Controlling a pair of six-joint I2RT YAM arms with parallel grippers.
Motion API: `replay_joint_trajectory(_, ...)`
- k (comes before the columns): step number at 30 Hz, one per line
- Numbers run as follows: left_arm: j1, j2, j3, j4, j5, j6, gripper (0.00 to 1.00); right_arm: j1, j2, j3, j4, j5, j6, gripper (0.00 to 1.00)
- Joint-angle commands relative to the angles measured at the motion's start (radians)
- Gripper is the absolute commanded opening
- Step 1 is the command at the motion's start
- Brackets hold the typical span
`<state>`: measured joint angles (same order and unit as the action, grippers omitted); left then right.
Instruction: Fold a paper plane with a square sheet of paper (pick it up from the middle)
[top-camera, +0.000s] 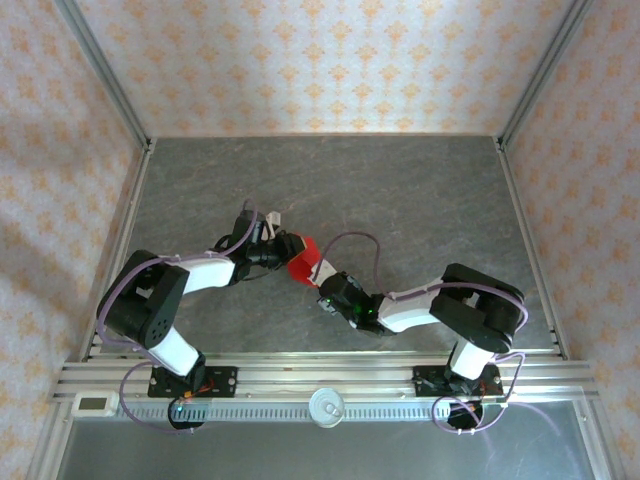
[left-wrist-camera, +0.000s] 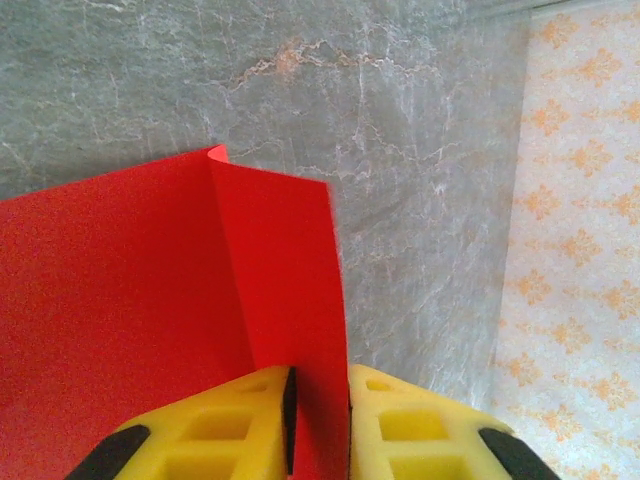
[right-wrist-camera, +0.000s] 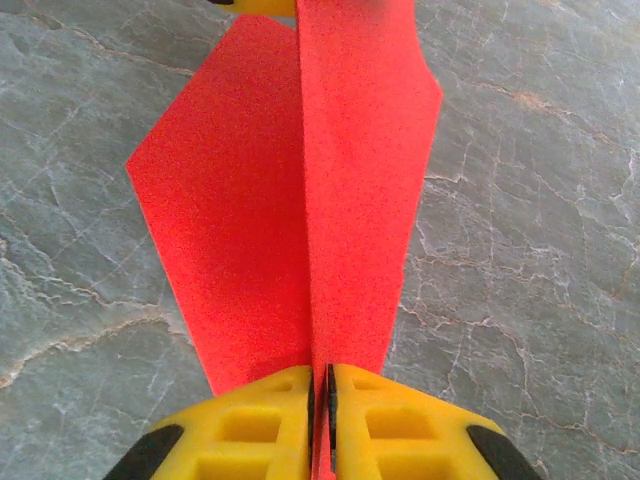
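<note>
From above, the red paper (top-camera: 300, 262) is near the middle of the table (top-camera: 400, 190), with the left gripper (top-camera: 283, 245) and the right gripper (top-camera: 318, 280) meeting at it. At the left wrist, the jaws stand a little apart, wider than the folded paper edge in their gap. At the right wrist, the jaws are pinched tight on the paper's centre crease; the paper's two flaps spread over the table.
</note>
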<state>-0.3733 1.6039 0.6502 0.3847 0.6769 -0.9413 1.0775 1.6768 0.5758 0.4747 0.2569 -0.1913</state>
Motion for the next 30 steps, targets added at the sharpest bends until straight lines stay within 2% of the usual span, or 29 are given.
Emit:
replay_joint_trajectory(1,-0.004,0.012,0.022,-0.02,0.018,0.018,0.19,0.004,0.013,0.024,0.024,0.005,0.01,0.11)
replay_joint_trajectory(10,-0.004,0.014,0.022,-0.024,0.012,0.018,0.19,0.004,0.009,0.015,0.033,-0.011,0.04,0.0)
replay_joint_trajectory(14,-0.003,0.0,0.017,-0.038,-0.009,0.023,0.2,-0.013,0.004,0.016,0.025,-0.064,0.086,0.0)
replay_joint_trajectory(17,-0.003,-0.025,0.026,-0.078,-0.046,0.044,0.34,-0.049,-0.017,0.002,0.041,-0.169,0.144,0.0)
replay_joint_trajectory(19,-0.003,-0.046,0.031,-0.111,-0.078,0.061,0.4,-0.082,-0.029,-0.004,0.05,-0.267,0.184,0.0)
replay_joint_trajectory(21,-0.003,-0.074,0.037,-0.153,-0.123,0.082,0.5,-0.115,-0.035,-0.008,0.066,-0.38,0.225,0.0)
replay_joint_trajectory(24,-0.001,-0.114,0.028,-0.175,-0.167,0.09,0.59,-0.151,-0.027,-0.004,0.078,-0.489,0.281,0.0)
replay_joint_trajectory(30,0.0,-0.151,0.021,-0.19,-0.19,0.098,0.65,-0.186,-0.003,0.007,0.074,-0.563,0.33,0.0)
